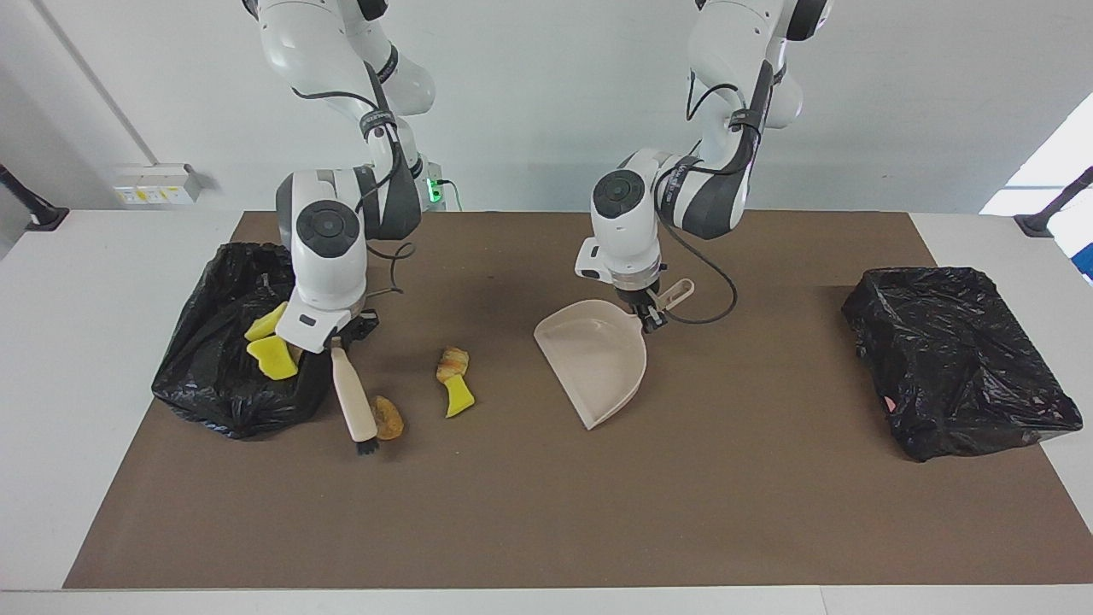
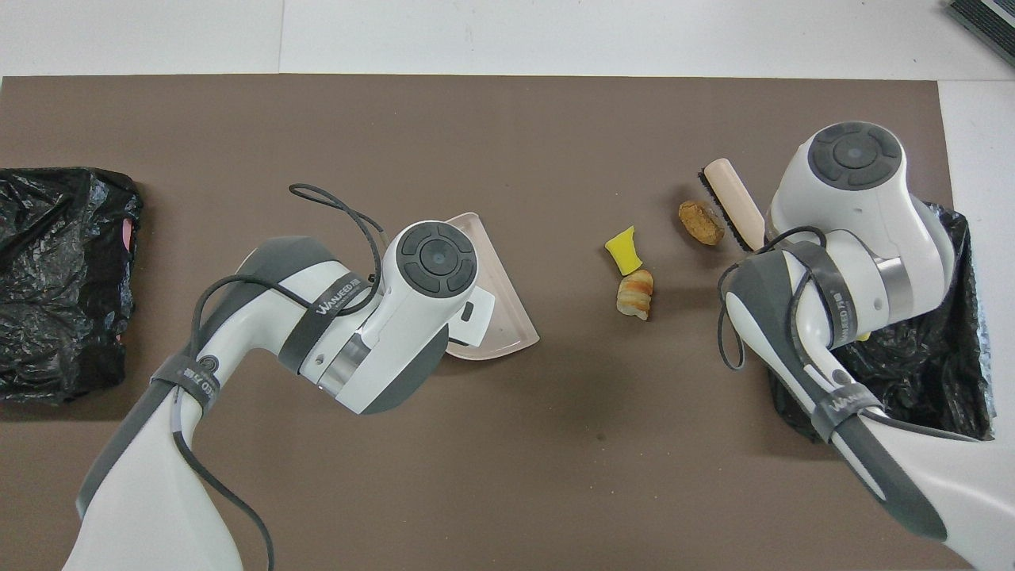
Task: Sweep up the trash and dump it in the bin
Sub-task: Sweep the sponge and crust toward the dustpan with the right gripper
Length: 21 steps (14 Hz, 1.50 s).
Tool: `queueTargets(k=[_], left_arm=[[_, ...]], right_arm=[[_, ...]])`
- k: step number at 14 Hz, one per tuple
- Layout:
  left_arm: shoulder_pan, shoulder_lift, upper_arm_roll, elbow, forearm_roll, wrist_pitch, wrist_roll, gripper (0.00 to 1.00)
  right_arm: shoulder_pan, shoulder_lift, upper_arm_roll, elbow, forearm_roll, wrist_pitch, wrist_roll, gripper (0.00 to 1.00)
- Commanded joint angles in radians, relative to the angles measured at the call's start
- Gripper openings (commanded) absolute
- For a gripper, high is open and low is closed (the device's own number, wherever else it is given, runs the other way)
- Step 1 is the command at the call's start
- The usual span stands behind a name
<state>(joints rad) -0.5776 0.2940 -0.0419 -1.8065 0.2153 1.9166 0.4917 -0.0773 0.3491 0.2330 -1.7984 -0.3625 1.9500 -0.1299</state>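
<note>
My right gripper [image 1: 337,335] is shut on the handle of the beige brush [image 1: 352,393], beside the black-lined bin [image 1: 213,376] at the right arm's end. The black bristles [image 1: 365,444] touch a tan lump of trash [image 1: 389,417]. A bread-like lump [image 1: 452,362] and a yellow chunk [image 1: 458,398] lie together between the brush and the dustpan. Two yellow chunks [image 1: 271,354] lie in that bin. My left gripper [image 1: 651,314] is shut on the handle of the beige dustpan [image 1: 598,363], whose mouth faces the trash. In the overhead view both hands hide their fingers.
A second black-lined bin [image 1: 956,359] stands at the left arm's end of the brown mat [image 1: 546,512]; it also shows in the overhead view [image 2: 63,277]. A cable [image 1: 717,299] loops from the left wrist over the mat.
</note>
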Motion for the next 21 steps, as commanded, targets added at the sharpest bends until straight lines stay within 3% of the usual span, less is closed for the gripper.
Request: queueTargets(k=[1, 7, 13, 21], left_arm=[[-0.011, -0.045, 0.007, -0.068, 0.018, 0.012, 0.013, 0.0], [-0.01, -0.065, 0.005, -0.108, 0.018, 0.019, 0.015, 0.0], [-0.015, -0.107, 0.005, -0.188, 0.019, 0.065, 0.027, 0.0], [-0.013, -0.107, 0.005, -0.188, 0.019, 0.067, 0.027, 0.0]], right_arm=[[-0.002, -0.007, 0.014, -0.022, 0.107, 0.0, 0.003, 0.0], [0.066, -0.044, 0.035, -0.071, 0.425, -0.042, 0.061, 0.0], [0.162, -0.071, 0.037, -0.108, 0.517, -0.019, 0.292, 0.0], [0.295, -0.091, 0.037, -0.105, 0.78, 0.0, 0.285, 0.0]])
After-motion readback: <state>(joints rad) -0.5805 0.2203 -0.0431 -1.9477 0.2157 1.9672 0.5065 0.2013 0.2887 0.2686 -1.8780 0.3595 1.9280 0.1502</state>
